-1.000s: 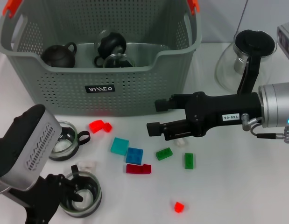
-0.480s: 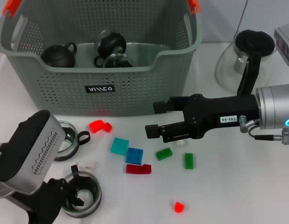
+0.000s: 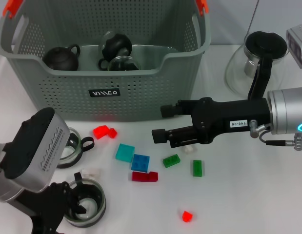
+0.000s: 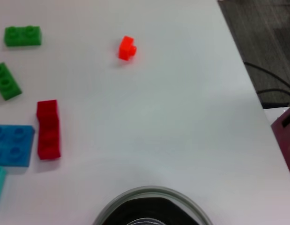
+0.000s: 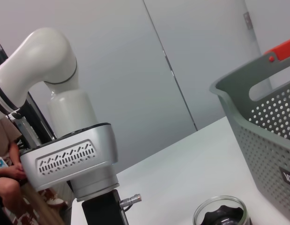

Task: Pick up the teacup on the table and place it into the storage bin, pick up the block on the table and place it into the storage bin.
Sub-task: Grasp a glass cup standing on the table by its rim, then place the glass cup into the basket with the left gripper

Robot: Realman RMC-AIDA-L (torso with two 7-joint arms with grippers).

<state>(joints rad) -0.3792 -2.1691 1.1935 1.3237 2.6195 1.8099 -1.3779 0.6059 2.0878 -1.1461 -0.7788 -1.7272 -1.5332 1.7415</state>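
Sticker "140-06" marks the open right pincer (image 3: 163,122); left pincer (image 3: 75,204) is closing on the teacup (image 3: 85,202) rim.

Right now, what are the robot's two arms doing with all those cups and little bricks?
The left gripper is down at a glass teacup near the front of the table, its fingers over the rim. The right gripper is open and hangs above the scattered blocks, close to a small white block. The storage bin behind already holds dark teapots. A second teacup is on the table.
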